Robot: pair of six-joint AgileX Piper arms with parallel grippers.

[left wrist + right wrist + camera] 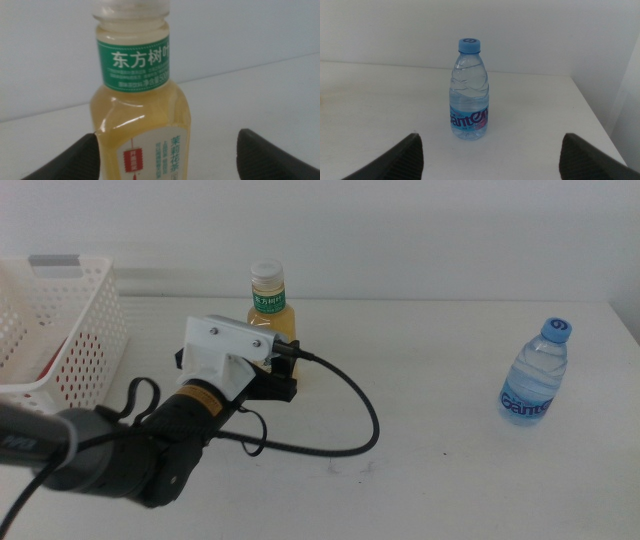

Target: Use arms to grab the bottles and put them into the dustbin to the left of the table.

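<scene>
A yellow tea bottle (pixel 272 304) with a white cap and a green label stands upright at the back of the table (pixel 430 330). My left gripper (pixel 278 382) is open at the bottle's lower body. In the left wrist view the tea bottle (pixel 142 125) stands between the jaws of the left gripper (pixel 167 142), close against one of them. A small clear water bottle (pixel 535 375) with a blue cap stands upright at the right. My right gripper (pixel 490 145) is open and some way short of the water bottle (pixel 469 92). It is out of the middle view.
The white perforated dustbin (pixel 70 330) stands at the table's left end, and something reddish shows through its wall. A black cable (pixel 350 405) loops from the left gripper housing across the table. The table's right edge lies just beyond the water bottle.
</scene>
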